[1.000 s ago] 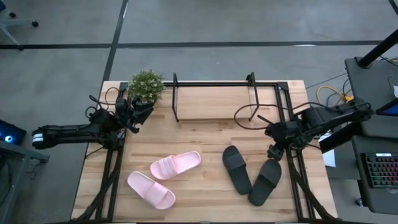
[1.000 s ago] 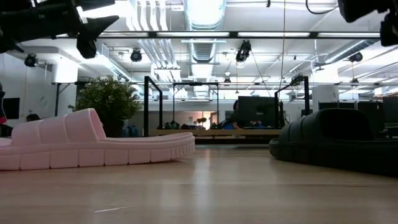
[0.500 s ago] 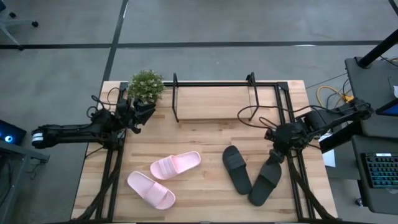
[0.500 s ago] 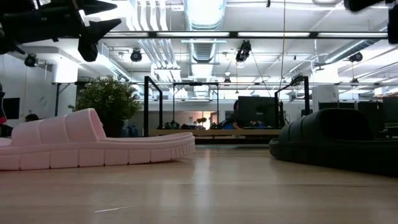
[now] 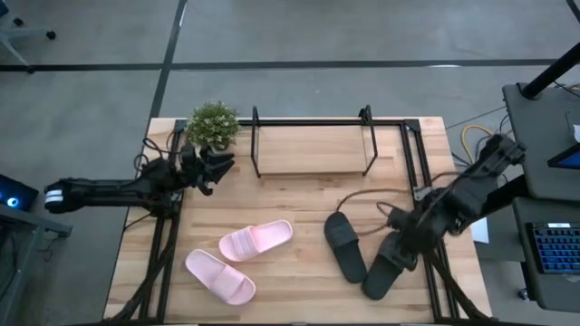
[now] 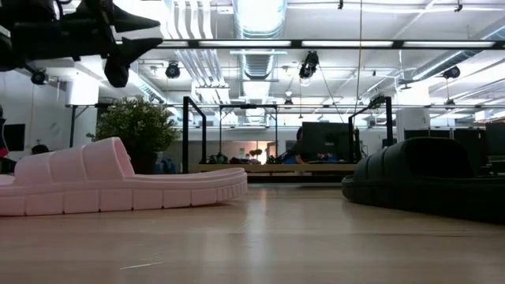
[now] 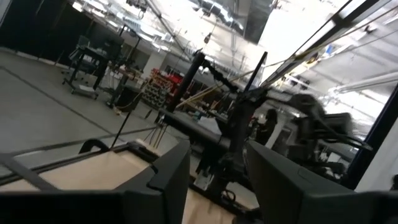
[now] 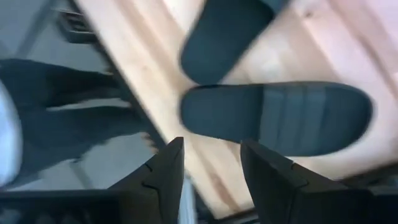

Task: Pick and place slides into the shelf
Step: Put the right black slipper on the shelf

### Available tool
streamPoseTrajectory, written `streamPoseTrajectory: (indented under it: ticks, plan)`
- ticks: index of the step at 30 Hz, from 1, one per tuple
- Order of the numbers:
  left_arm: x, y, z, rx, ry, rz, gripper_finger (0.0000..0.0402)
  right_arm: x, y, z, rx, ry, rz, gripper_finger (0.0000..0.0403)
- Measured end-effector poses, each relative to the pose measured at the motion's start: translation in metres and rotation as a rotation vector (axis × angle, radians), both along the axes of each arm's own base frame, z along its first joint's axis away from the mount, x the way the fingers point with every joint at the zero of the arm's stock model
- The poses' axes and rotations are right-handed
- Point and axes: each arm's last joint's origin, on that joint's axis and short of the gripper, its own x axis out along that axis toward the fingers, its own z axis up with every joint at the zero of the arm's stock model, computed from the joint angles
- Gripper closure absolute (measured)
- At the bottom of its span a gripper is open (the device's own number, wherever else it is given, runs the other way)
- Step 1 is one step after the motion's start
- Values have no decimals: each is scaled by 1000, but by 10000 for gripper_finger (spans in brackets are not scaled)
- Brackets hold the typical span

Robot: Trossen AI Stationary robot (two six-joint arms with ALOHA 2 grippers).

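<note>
The right gripper [image 5: 401, 246] hangs fingers apart over the right-hand black slide [image 5: 386, 264]; its mate [image 5: 345, 244] lies just left – the pink pair [image 5: 238, 260] farther left, the shelf [image 5: 313, 149] at the far edge; the left gripper [image 5: 217, 163] waits spread beside the plant [image 5: 212, 124]

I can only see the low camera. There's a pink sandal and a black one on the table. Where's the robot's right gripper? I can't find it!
Observer: The right gripper hovers over the outer black open-toe slide sandal, near the right edge of the wooden tabletop.
Operator: Is it grabbing it?
Observer: Not yet. The right wrist view shows its fingers apart above the sandal.
Operator: Any sandals on the shelf?
Observer: None. The black-tube shelf with a wooden board carries none. One pale pink slide, the second pink slide and the inner black slide also lie on the tabletop.
</note>
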Motion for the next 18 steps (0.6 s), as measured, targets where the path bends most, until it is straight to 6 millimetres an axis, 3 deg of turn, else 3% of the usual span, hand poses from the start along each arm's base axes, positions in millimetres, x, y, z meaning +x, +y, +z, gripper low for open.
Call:
streamPoseTrajectory:
  ticks: [7,18]
  plan:
    - [0,0,0,-40,-13,-26,258,26,38,-5,-202,91,4,257]
    - [2,-2,-1,-28,0,-85,258,46,89,-50,-424,279,-1,257]
